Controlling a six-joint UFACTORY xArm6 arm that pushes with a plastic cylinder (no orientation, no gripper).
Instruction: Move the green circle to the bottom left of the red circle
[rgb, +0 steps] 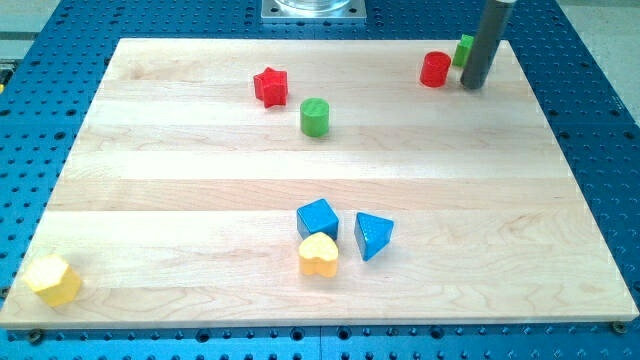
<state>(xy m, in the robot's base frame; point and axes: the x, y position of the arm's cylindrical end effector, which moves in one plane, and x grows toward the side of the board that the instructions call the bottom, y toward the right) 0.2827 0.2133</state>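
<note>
My tip (473, 86) is seen near the view's top right corner of the wooden board (200, 200). It is the bottom end of a straight dark rod, so no claw is there to be spread or pressed together, and nothing is being pinched. The tip is set down on the board just to the view's right of the red circle (435, 70). A small gap can be seen between them. A second green block (464, 49) is found right behind the rod, toward the view's top. Part of it is hidden by the rod, so its shape cannot be told.

The green circle (315, 117) is placed well apart from the tip, toward the view's left and a bit lower. It stands upright. The red circle is up and to the view's right of it, well apart. The red star (270, 86) is near the green circle, up and to the view's left.

Lower down, near the middle, three blocks are huddled together. The blue cube (318, 218) is touched from below by the yellow heart (318, 255). The blue triangle (373, 236) is just beside them on the view's right. A yellow block (52, 279) with many sides is seen alone at the view's bottom left corner.

The board is laid on a blue table (600, 120) full of little holes.
</note>
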